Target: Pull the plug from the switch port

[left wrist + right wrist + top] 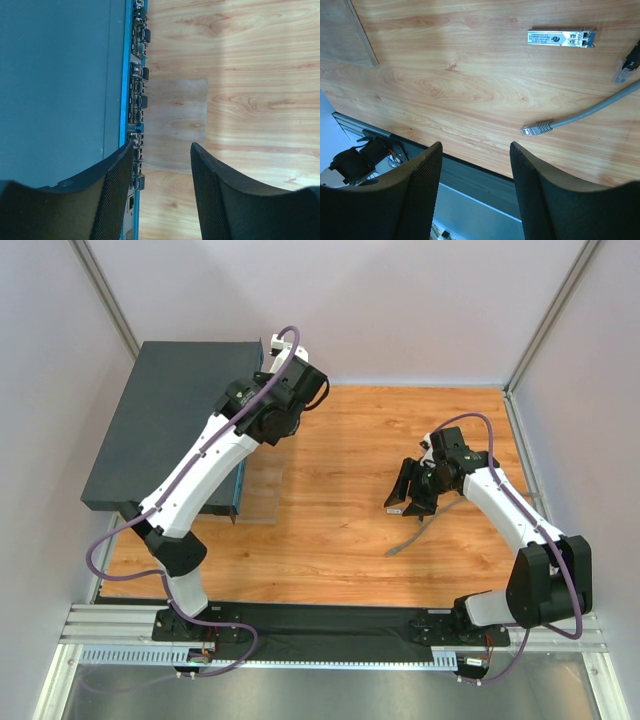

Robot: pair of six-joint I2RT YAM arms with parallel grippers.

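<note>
The switch [165, 425] is a flat dark grey-teal box at the table's left. Its blue-edged front face [124, 95] carries a row of small sockets, several with dark inserts [144, 74]. My left gripper [161, 150] is open and empty. One finger is over the front face and the other over the wood beside it. In the top view it is mostly hidden under its wrist [268, 425]. A grey cable [405, 542] lies loose on the table, and its clear plug [536, 129] is apart from the switch. My right gripper [412, 502] [475, 146] is open and empty above the table near that cable.
A small silver module [561, 38] with a blue end lies on the wood. A second clear plug [623, 72] shows at the right edge of the right wrist view. A pale translucent patch [177, 125] lies on the table before the switch. Walls enclose the table.
</note>
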